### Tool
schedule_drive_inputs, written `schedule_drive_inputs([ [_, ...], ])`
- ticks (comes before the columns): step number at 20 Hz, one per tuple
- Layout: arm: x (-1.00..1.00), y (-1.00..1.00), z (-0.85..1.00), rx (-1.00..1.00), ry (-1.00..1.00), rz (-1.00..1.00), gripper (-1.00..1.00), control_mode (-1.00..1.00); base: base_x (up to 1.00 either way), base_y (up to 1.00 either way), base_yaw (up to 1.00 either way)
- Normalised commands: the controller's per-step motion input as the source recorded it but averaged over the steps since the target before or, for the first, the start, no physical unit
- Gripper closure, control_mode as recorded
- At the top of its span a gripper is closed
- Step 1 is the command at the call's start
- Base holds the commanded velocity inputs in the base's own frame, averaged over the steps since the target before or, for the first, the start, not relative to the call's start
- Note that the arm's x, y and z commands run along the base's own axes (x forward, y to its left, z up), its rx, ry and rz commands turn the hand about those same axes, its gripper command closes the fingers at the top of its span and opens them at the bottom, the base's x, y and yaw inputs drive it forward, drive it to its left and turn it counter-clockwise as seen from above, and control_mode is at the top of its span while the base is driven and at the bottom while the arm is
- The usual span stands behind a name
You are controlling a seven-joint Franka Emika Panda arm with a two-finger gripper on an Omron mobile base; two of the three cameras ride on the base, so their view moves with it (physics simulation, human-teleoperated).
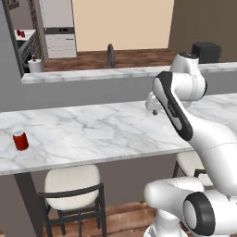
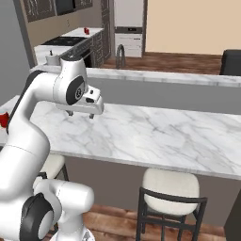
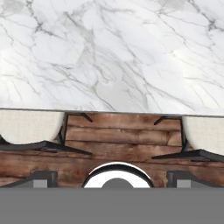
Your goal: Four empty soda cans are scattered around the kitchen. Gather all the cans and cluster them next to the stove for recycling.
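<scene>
Two cream-cushioned stools [image 1: 73,181] stand nearest the base, tucked under the near edge of the marble counter [image 1: 106,129]; in the hand view their seats sit at 8 and 4 o'clock, with wood plank floor [image 3: 122,135] between them.

Gripper [image 2: 81,113] hangs high above the counter, pointing down. Its two dark fingertips [image 3: 43,177] stand at the far left and far right of the hand view, spread wide, with nothing between them.

Soda cans, counted: one red soda can [image 1: 20,140] stands upright on the counter at 9 o'clock in the left base view, well apart from the gripper. A red sliver at the left edge of the right base view is probably the same can. Further small red items [image 1: 20,33] sit on the far counter at 11 o'clock beside the stove [image 2: 70,43]; they are too small to count with certainty, possibly two.

No brand, label or writing is legible on any can or appliance.

One curved faucet [image 1: 110,55] rises behind the raised ledge at 12 o'clock.
</scene>
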Motion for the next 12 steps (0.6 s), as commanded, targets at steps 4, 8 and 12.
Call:
schedule_drive_inputs([
  [4,0.00,0.00,0.00,0.00,0.00,0.00,-1.00,1.00,-0.13,0.16,0.02],
  [8,0.00,0.00,0.00,0.00,0.00,0.00,-1.00,1.00,-0.09,0.36,0.01],
  [12,0.00,0.00,0.00,0.00,0.00,0.00,-1.00,1.00,-0.02,0.47,0.00],
])
